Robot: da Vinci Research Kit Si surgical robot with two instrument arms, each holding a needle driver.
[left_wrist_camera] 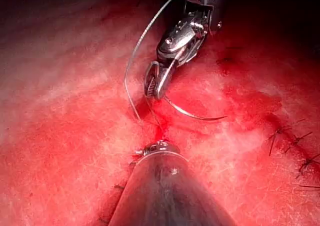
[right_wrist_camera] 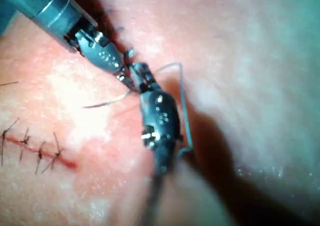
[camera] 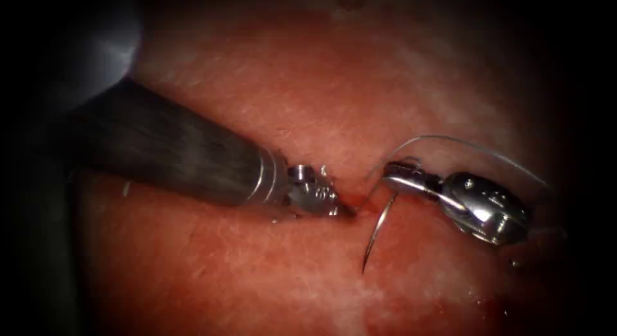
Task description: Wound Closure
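My right tool (camera: 391,175) has its jaws shut on the curved needle (camera: 379,227) near its thread end, just right of the cut (camera: 360,204). The needle hangs down from the jaws, and its point lies free above the tissue (camera: 289,85). Thread (camera: 463,143) arcs from the jaws over the right tool. My left tool (camera: 344,209) comes in from the left with its jaws shut. Its tip touches the tissue at the cut, close to the right tool. In the left wrist view the right tool (left_wrist_camera: 155,88) holds the needle (left_wrist_camera: 195,115), and the thread (left_wrist_camera: 132,66) loops up beside it.
Red fluid wets the tissue around the cut. A row of dark finished stitches (right_wrist_camera: 35,148) closes another stretch of the cut, also seen as stitches (left_wrist_camera: 292,136) in the left wrist view. The left tool's thick shaft (camera: 167,150) crosses the left side of the tissue.
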